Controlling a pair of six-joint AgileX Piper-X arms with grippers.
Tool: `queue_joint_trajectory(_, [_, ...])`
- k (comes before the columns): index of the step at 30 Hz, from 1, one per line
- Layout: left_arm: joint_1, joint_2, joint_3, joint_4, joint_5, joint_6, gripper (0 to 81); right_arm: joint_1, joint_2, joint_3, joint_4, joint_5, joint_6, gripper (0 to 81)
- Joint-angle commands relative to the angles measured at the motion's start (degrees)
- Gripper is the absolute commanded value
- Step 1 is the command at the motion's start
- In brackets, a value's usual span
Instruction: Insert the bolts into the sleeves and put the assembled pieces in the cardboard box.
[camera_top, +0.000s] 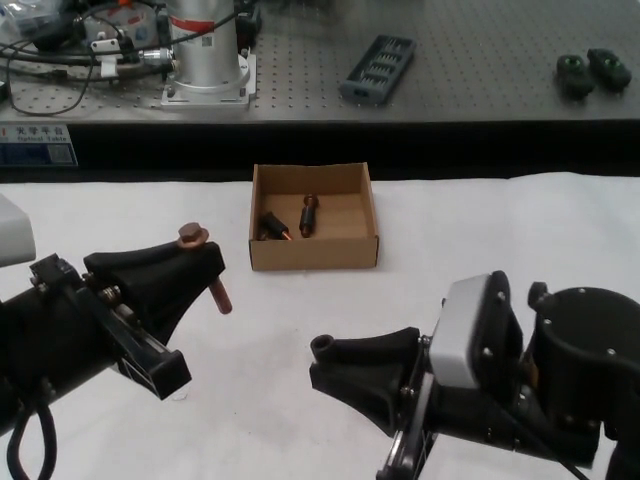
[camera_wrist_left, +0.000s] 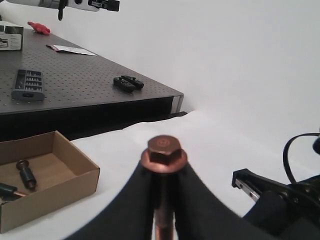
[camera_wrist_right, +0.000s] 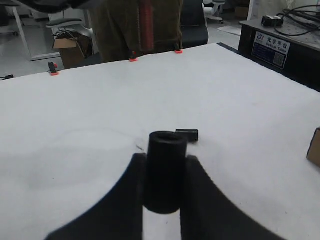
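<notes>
Left gripper (camera_wrist_left: 163, 172) is clamping a copper hex-head bolt (camera_wrist_left: 163, 150), right gripper (camera_wrist_right: 165, 161) a black cylindrical sleeve (camera_wrist_right: 165, 175). The right wrist view is showing a second sleeve (camera_wrist_right: 187, 134) lying on white cloth (camera_wrist_right: 75, 125). Brown cardboard box (camera_top: 313, 253) is holding two assembled pieces (camera_top: 308, 214).

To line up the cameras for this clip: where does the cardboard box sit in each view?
High view: cardboard box mid-frame on the white cloth.
Left wrist view: the box lies beyond the held bolt, in front of the perforated bench.
Right wrist view: a brown corner cut by the frame edge, past the held sleeve, probably the box.
Shared landmark: the white cloth.
</notes>
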Motion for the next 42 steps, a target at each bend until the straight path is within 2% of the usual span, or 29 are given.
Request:
queue_joint_trajectory(1, [-2.5, 0.1, -0.4, -1.7, 0.6, -0.5, 0.6, 0.1, -0.8, 0.1, -6.2, 3.3, 3.9, 1.3])
queue_joint_trajectory(8, [-6.2, 0.8, -1.2, -1.6, 0.6, 0.4, 0.6, -0.3, -0.8, 0.1, -7.6, 2.8, 4.0, 1.3])
queue_joint_trajectory(13, [-8.0, 5.5, -4.6, -1.6, 3.0, 0.4, 0.6, -0.4, -0.8, 0.1, -7.6, 2.6, 4.2, 1.3])
queue_joint_trajectory(23, [-8.5, 9.0, -6.5, -2.5, 3.1, 0.7, 0.6, -4.7, -0.8, 0.1, -7.6, 0.8, 4.2, 1.3])
queue_joint_trajectory(28, [-10.0, 9.0, -7.8, -2.5, 3.1, 0.7, 0.6, -6.1, -0.8, 0.1, -7.5, 0.1, 4.2, 1.3])
queue_joint_trajectory(34, [-12.9, 9.3, -9.1, -2.4, 2.8, 0.7, 0.6, -6.4, -0.8, 0.1, -7.1, 0.0, 3.7, 1.3])
queue_joint_trajectory(42, [-13.8, 10.9, -9.1, -2.4, 1.4, 1.9, 0.6, -6.2, -0.8, 1.0, -6.7, -0.7, 3.5, 1.3])
